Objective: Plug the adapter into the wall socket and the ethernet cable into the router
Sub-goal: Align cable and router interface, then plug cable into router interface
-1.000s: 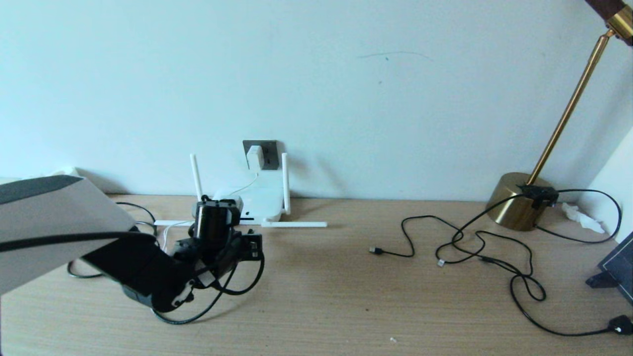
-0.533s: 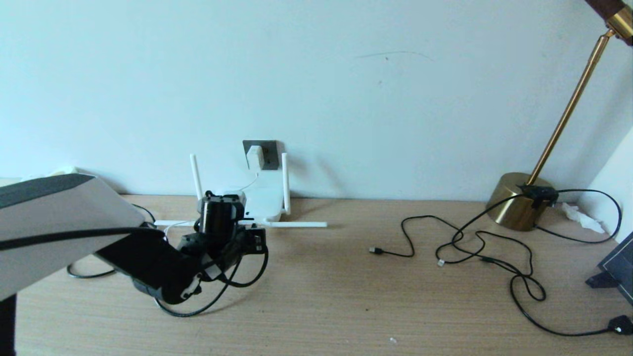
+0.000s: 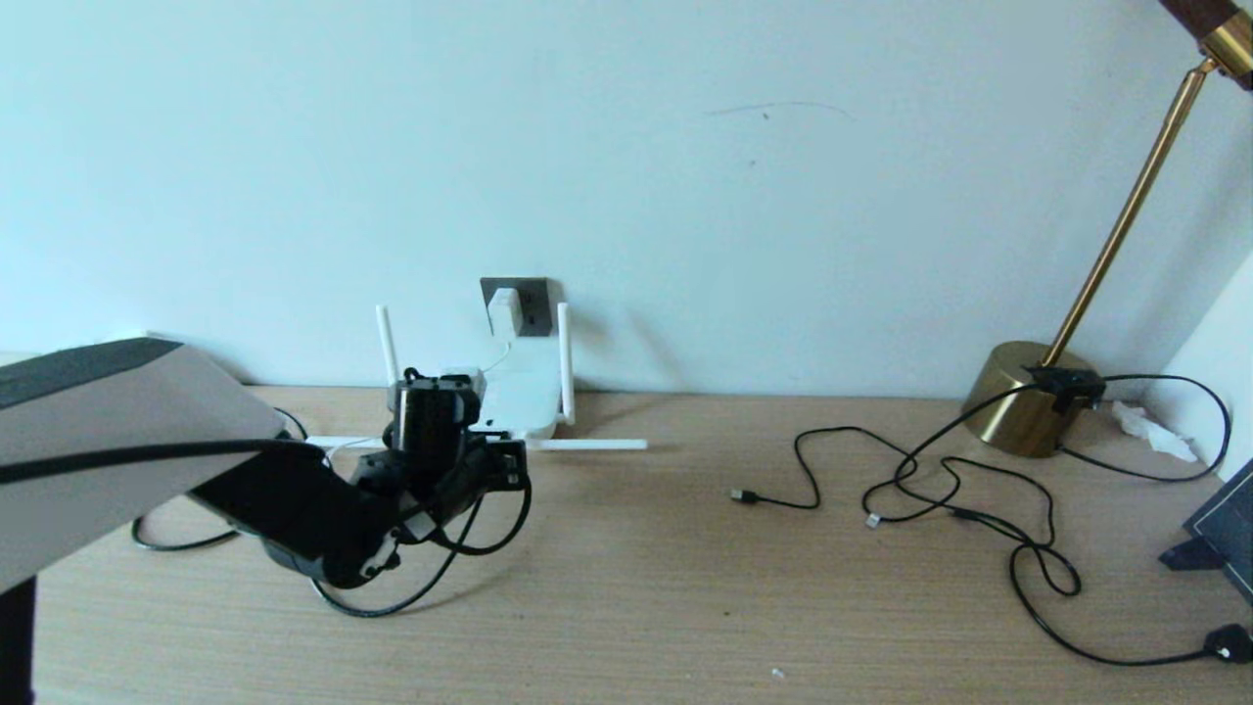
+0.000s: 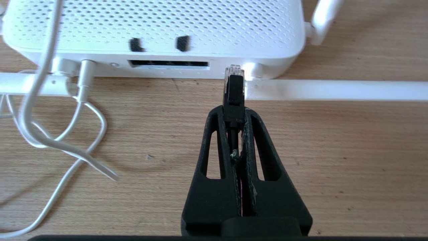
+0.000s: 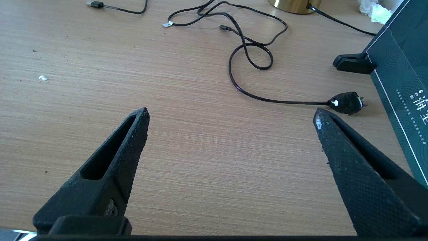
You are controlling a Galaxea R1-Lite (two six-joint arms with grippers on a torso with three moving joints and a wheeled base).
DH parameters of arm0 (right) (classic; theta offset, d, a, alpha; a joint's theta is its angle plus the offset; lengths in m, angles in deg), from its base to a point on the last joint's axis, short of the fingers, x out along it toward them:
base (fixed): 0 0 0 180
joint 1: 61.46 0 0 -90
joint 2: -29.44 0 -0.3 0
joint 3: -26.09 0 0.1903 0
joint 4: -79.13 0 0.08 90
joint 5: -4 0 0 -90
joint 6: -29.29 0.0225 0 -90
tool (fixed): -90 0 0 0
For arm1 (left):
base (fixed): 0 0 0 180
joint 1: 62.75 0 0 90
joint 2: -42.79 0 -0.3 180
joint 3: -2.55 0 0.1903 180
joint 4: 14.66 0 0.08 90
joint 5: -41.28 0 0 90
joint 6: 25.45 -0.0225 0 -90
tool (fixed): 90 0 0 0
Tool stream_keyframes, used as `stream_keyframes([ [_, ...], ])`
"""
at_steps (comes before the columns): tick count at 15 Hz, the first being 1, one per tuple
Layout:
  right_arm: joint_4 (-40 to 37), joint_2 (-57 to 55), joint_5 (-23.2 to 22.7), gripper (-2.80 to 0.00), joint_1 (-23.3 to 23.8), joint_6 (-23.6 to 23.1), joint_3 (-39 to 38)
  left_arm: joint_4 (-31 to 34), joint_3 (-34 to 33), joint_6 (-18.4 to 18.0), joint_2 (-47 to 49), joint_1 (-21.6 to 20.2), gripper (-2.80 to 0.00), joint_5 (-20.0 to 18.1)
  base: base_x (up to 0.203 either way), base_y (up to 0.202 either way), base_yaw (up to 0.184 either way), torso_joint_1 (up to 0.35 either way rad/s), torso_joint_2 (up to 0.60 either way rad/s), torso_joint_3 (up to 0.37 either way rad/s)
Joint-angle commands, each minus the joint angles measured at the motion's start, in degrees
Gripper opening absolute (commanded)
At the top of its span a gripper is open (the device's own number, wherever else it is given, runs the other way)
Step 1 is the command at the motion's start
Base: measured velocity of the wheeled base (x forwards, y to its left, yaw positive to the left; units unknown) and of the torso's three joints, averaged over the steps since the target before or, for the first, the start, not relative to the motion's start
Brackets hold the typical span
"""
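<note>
Clear-tipped, the ethernet cable (image 4: 233, 87) we are clamping in our left gripper (image 4: 234, 115) is risking jamming against the router (image 4: 153, 31) beside its ports; our right gripper (image 5: 230, 117) is idling open.

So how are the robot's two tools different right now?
The left tool is shut on the ethernet cable, holding its plug close to the router; the right tool is open and empty. The left is at work near the wall; the right hangs over bare table. Both are black.
</note>
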Motion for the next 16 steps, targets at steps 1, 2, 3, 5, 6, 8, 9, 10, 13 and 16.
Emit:
stream_keyframes([
  [1,-0.1,-0.1,0.0,0.00,0.0,-0.1,0.0,-0.3,-0.1,0.6,0.0,-0.4,-2.80,0.0,0.000,0.000,0.000,0.000,0.00,0.000],
  [2,-0.1,-0.1,0.0,0.00,0.0,-0.1,0.0,-0.3,-0.3,0.7,-0.1,-0.5,-2.80,-1.0,0.000,0.000,0.000,0.000,0.00,0.000],
  [3,-0.1,-0.1,0.0,0.00,0.0,-0.1,0.0,-0.4,-1.0,0.8,-0.2,-1.0,-2.80,-2.2,0.000,0.000,0.000,0.000,0.00,0.000],
  [5,-0.1,-0.1,0.0,0.00,0.0,-0.1,0.0,-0.7,-1.6,1.0,0.0,-1.8,-2.80,-2.9,0.000,0.000,0.000,0.000,0.00,0.000],
  [6,-0.1,-0.1,0.0,0.00,0.0,-0.1,0.0,-0.7,-1.5,1.4,0.0,-1.9,-2.80,-3.5,0.000,0.000,0.000,0.000,0.00,0.000],
  [8,-0.1,-0.1,0.0,0.00,0.0,-0.1,0.0,-0.6,-1.4,1.7,0.1,-1.9,-2.80,-4.4,0.000,0.000,0.000,0.000,0.00,0.000],
  [9,-0.1,-0.1,0.0,0.00,0.0,-0.1,0.0,-0.6,-1.3,1.7,0.1,-1.9,-2.80,-4.5,0.000,0.000,0.000,0.000,0.00,0.000],
  [10,-0.1,-0.1,0.0,0.00,0.0,-0.1,0.0,-0.6,-1.2,1.7,0.1,-1.9,-2.80,-4.4,0.000,0.000,0.000,0.000,0.00,0.000],
  [13,-0.1,-0.1,0.0,0.00,0.0,-0.1,0.0,-0.6,-1.2,1.7,0.1,-2.0,-2.80,-4.4,0.000,0.000,0.000,0.000,0.00,0.000],
  [16,-0.1,-0.1,0.0,0.00,0.0,-0.1,0.0,-0.6,-1.5,1.9,0.2,-2.3,-2.80,-4.4,0.000,0.000,0.000,0.000,0.00,0.000],
])
